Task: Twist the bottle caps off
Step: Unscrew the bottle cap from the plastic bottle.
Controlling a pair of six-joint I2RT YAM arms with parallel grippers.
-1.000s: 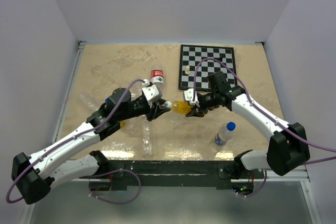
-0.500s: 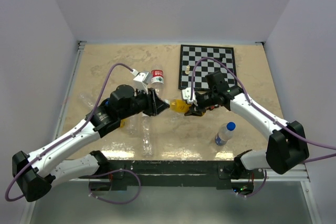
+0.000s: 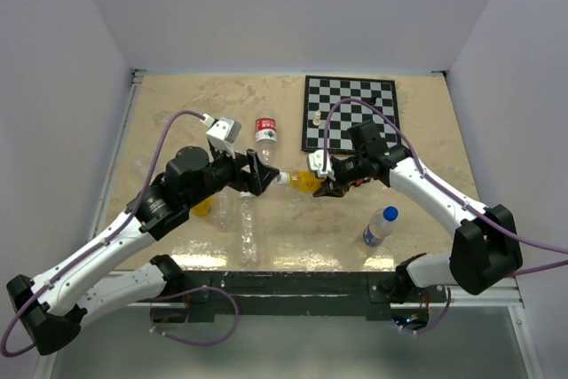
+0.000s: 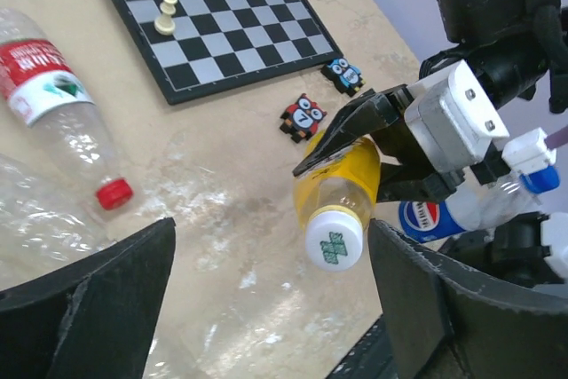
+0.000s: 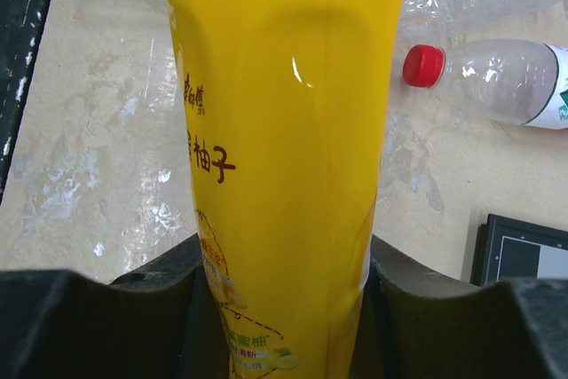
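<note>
the left gripper [image 3: 264, 175] stands wide open, fingers [image 4: 98, 308] flanking the white cap [image 4: 334, 246] without touching it — the right gripper [image 3: 330, 185] clamps the yellow bottle [image 4: 342, 179] above the table [image 3: 177, 113], its pads hidden behind the bottle.

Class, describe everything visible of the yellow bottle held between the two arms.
The yellow bottle looks like glossy yellow plastic with printed characters. It is held roughly level in the air by the right gripper, clamped around its body. Its white cap, marked in green, is on and faces the left gripper, whose open jaws stand either side without touching it.
</note>
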